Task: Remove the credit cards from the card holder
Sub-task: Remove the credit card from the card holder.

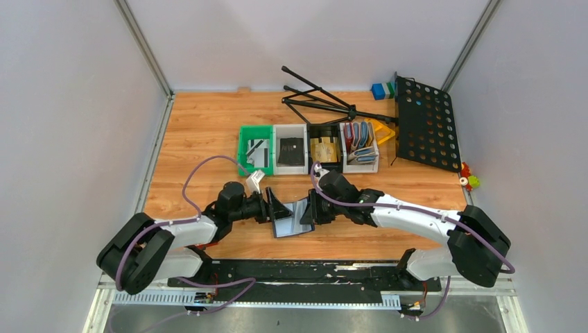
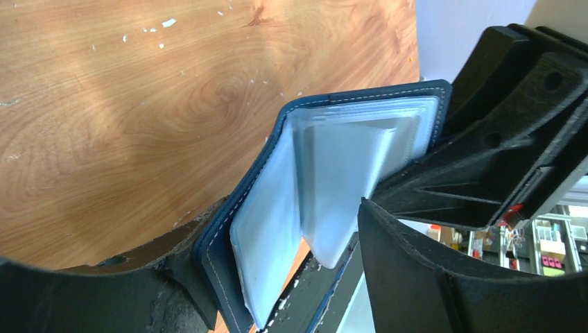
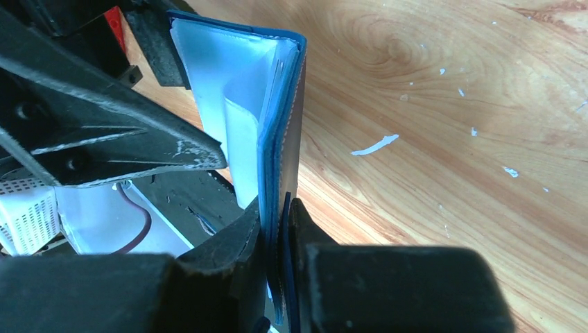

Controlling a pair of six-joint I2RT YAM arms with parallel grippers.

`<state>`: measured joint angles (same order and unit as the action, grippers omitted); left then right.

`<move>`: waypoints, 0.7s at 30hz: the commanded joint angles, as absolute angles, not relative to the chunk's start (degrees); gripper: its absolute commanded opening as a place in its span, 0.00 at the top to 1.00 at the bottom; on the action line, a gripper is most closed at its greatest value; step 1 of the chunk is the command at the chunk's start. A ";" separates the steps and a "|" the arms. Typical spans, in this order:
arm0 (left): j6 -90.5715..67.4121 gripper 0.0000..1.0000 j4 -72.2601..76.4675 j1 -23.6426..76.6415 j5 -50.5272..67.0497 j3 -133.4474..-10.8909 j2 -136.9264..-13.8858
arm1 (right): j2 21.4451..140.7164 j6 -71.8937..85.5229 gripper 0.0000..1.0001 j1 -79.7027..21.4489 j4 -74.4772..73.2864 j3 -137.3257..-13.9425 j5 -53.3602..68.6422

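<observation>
Right hand [image 3: 277, 216] pinches navy-blue stitched bifold card holder [image 3: 208, 76] by its cover; left hand [image 2: 277, 236], jaws wide and empty, should close squarely on centre-frame pale pocket flap [image 2: 340, 187].

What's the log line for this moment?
right hand: shut on card holder | left hand: open, astride its other flap | holder: spread open | pockets: contents unclear

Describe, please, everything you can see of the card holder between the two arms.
The card holder is a navy-blue bifold with pale stitching along its edge and cloudy blue-grey plastic pockets inside. It is held open in a V over the wooden table. The jaws of the right gripper pinch one cover; the open jaws of the left gripper straddle the other.
</observation>
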<state>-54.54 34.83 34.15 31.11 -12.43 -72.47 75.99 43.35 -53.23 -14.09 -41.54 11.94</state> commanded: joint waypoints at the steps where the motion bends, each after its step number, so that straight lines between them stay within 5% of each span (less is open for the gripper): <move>1: -52.72 0.27 31.01 34.63 28.12 -11.78 -66.88 | 75.41 42.89 1.00 -53.46 -13.22 -43.17 10.91; 8: -48.66 0.19 21.01 34.71 25.05 -12.94 -58.86 | 77.50 43.66 1.00 -53.53 -10.25 -42.56 13.29; 21: -47.35 0.19 18.99 36.76 22.37 -15.70 -64.09 | 78.53 44.65 0.95 -54.49 -5.23 -41.95 16.94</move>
<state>-49.28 20.25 36.40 24.67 -13.06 -63.75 78.76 43.75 -53.89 -10.02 -41.52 15.20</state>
